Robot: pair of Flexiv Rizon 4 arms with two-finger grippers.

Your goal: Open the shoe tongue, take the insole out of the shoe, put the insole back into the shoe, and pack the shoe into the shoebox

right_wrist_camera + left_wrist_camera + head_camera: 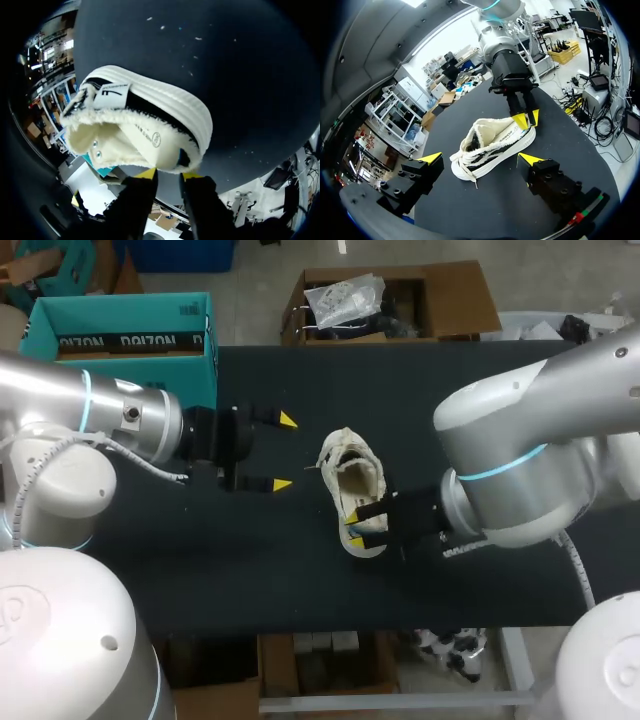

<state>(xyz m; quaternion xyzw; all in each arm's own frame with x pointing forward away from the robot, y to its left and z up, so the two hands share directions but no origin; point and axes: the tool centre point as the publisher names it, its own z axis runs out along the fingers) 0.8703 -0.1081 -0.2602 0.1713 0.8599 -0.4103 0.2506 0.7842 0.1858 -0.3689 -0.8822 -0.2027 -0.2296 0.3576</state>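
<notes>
While left pincer [285, 452] gapes, right pincer [354, 530] hovers, part open, at the fleecy cream shoe [352, 475].

Bright, even overhead light (soft, faint shadows)

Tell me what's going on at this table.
The right end effector is part open at the heel rim of a cream-white canvas sneaker, which sits on the black table. The left end effector hangs open beside the sneaker's toe end, touching nothing. A teal cardboard shoebox stands at the table's far left corner. The sneaker is not yet packed in it.
</notes>
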